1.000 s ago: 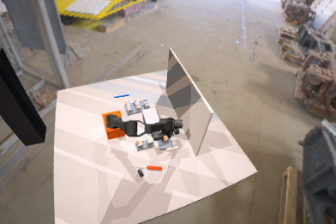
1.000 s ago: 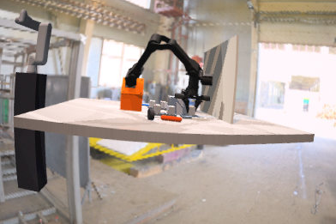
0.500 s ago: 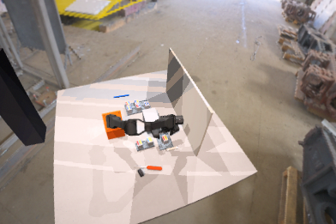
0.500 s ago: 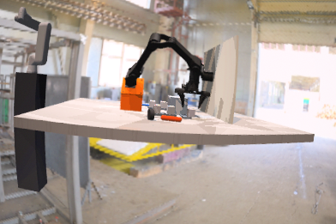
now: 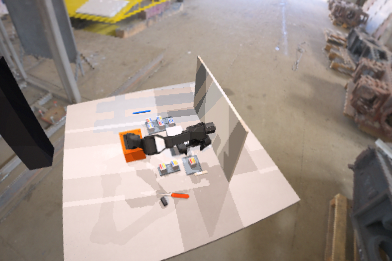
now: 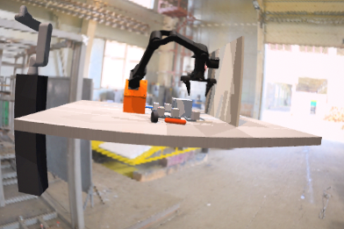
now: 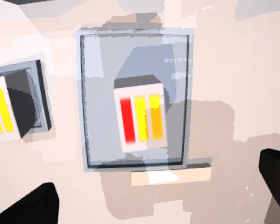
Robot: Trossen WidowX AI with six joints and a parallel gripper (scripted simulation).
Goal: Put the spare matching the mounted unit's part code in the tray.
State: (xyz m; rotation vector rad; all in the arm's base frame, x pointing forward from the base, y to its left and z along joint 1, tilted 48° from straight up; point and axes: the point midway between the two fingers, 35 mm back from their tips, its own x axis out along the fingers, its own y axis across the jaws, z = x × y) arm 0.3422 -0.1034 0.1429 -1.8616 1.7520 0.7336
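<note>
A white block with a dark side (image 5: pixel 192 161) (image 7: pixel 143 117) stands inside the grey tray (image 5: pixel 190 170) (image 7: pixel 98 125), slightly turned. Its top shows red, yellow and orange-yellow stripes. My gripper (image 6: pixel 198 94) (image 7: pixel 162 179) is wide open and empty, above the tray area, with its fingers apart from the block. Another striped block (image 7: pixel 2 110) sits in a small holder left of the tray in the wrist view. Two spares (image 5: pixel 162 167) (image 5: pixel 174 164) stand beside the tray. A larger pale unit (image 5: pixel 174 131) is partly behind the arm; no code on its back is readable.
A tall upright panel (image 5: pixel 220 117) (image 6: pixel 228 85) stands beyond the arm. More striped blocks (image 5: pixel 160 121) stand in a row at the far side, near a blue bar (image 5: pixel 141 112). A red-orange-handled tool (image 5: pixel 180 195) (image 6: pixel 175 120) and a small dark object (image 5: pixel 164 201) (image 6: pixel 154 117) lie nearer.
</note>
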